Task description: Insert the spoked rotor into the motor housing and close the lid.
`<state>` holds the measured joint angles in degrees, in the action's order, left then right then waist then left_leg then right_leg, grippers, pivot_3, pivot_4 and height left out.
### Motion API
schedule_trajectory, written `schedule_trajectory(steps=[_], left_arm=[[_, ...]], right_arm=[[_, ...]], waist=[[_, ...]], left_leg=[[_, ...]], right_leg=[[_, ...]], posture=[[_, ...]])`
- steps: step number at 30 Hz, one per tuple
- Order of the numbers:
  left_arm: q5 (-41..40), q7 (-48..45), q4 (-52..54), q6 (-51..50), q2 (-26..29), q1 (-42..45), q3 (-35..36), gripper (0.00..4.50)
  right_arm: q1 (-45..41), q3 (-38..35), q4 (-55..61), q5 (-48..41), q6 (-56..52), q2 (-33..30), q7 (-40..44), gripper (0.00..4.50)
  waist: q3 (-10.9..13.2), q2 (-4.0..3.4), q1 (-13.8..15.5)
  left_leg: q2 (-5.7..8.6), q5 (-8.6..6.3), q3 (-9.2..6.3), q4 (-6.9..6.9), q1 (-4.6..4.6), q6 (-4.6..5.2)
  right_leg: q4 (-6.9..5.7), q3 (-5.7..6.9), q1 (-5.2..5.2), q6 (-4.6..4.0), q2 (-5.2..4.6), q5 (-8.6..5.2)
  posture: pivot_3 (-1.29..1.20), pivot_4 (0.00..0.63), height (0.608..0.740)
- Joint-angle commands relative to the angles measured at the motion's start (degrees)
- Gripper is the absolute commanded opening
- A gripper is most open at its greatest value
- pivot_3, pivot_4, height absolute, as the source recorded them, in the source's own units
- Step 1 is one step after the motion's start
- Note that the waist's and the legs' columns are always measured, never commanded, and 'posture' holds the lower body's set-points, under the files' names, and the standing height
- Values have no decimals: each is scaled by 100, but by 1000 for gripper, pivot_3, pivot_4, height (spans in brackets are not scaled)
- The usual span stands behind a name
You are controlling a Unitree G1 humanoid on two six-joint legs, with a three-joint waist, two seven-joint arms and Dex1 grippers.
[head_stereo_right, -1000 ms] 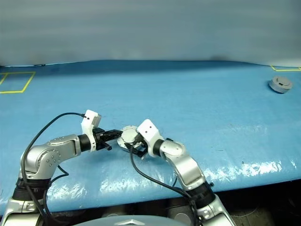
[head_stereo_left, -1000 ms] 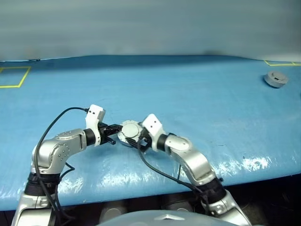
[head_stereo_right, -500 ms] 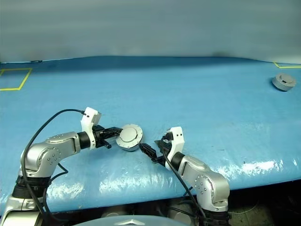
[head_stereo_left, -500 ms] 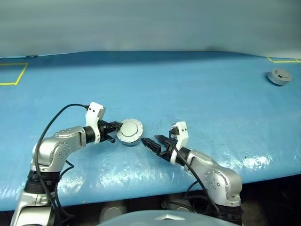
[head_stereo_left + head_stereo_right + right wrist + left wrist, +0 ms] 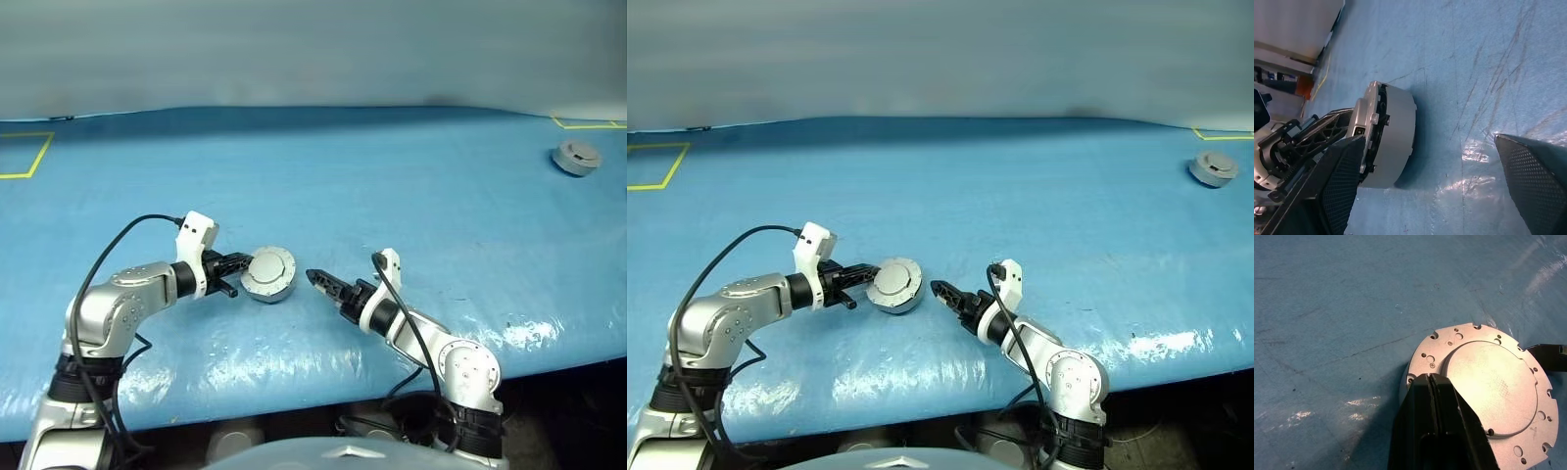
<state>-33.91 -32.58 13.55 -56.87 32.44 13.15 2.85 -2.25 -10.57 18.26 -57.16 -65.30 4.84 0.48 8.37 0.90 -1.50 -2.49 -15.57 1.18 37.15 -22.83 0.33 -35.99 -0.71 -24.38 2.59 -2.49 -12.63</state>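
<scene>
The surface point(image 5: 392, 186) is covered by a blue sheet with faint scuffs, creases and glossy patches near the front edge. Yellow tape outlines mark the sheet at the far left corner point(image 5: 24, 155) and the far right corner point(image 5: 588, 124). Behind the surface stands a plain grey-blue wall point(image 5: 313, 49).

The motor housing point(image 5: 268, 275) rests on the sheet near the front edge, left of centre. Its lid point(image 5: 1488, 394) is down on the housing, plain grey outer face with raised centre facing up, small holes around the rim. In the right wrist view a narrow dark seam runs between lid and housing body. The spoked rotor cannot be seen with the lid down.

The left end effector point(image 5: 231, 266) lies against the housing's left side, fingers point(image 5: 1432, 411) pressed together, their tips at the lid's rim. The left wrist view does not show whether anything is pinched between them.

The right end effector point(image 5: 326, 283) holds nothing, its fingers point(image 5: 1535, 183) spread wide, pointing toward the housing from just beside its right side, without contact.

A separate grey puck point(image 5: 575, 159) sits well apart at the far right, beside the yellow corner mark
</scene>
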Motion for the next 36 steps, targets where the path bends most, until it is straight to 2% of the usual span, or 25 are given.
schedule_trajectory(steps=[1,3,10,16,19,27,28,36], left_arm=[[66,-14,4,-94,50,-88,-105,0],[75,-21,4,-86,53,-90,-112,0],[81,-25,16,-89,58,-87,-118,0],[74,-20,46,-94,67,-112,-96,0],[71,-15,51,-101,66,-118,-90,0],[68,-22,21,-97,29,-131,-92,0],[70,-23,15,-99,23,-129,-90,0],[75,-22,-2,-87,-2,-141,-75,0]], right_arm=[[-192,206,-222,-628,155,1145,-331,4481],[-245,397,-394,-837,246,1092,-443,4481],[-423,901,-924,-1356,669,903,-603,4481],[-382,948,-1349,-1803,1029,821,-672,4481],[-278,995,-1395,-2004,1079,686,-699,3840],[-62,1143,-1368,-2363,959,439,-804,1310],[-51,1156,-1372,-2382,947,412,-819,1207],[-48,1208,-1385,-2425,874,292,-879,1209]], waist=[[0,0,-9],[0,-1,-16],[0,0,-24],[-1,0,-22],[-1,0,-23],[-2,-1,-16],[-2,-1,-17],[-2,-1,-18]], left_leg=[[0,0,0,0,0,0],[-2,0,-1,0,0,0],[-1,0,0,2,-2,1],[-2,0,0,5,-2,1],[-2,0,0,9,-2,1],[-2,0,0,15,-3,1],[-2,0,0,17,-2,1],[-2,0,0,31,-1,2]], right_leg=[[-2,-1,0,0,0,0],[-3,-1,0,25,2,17],[-4,-3,0,30,3,21],[-4,-2,1,32,3,23],[-7,-2,2,33,3,24],[-12,-3,2,35,3,25],[-13,-3,5,35,3,26],[-34,-4,4,35,3,26]], posture=[[0,150,740],[0,150,740],[0,150,740],[0,150,740],[0,150,740],[0,150,740],[0,150,740],[0,150,740]])
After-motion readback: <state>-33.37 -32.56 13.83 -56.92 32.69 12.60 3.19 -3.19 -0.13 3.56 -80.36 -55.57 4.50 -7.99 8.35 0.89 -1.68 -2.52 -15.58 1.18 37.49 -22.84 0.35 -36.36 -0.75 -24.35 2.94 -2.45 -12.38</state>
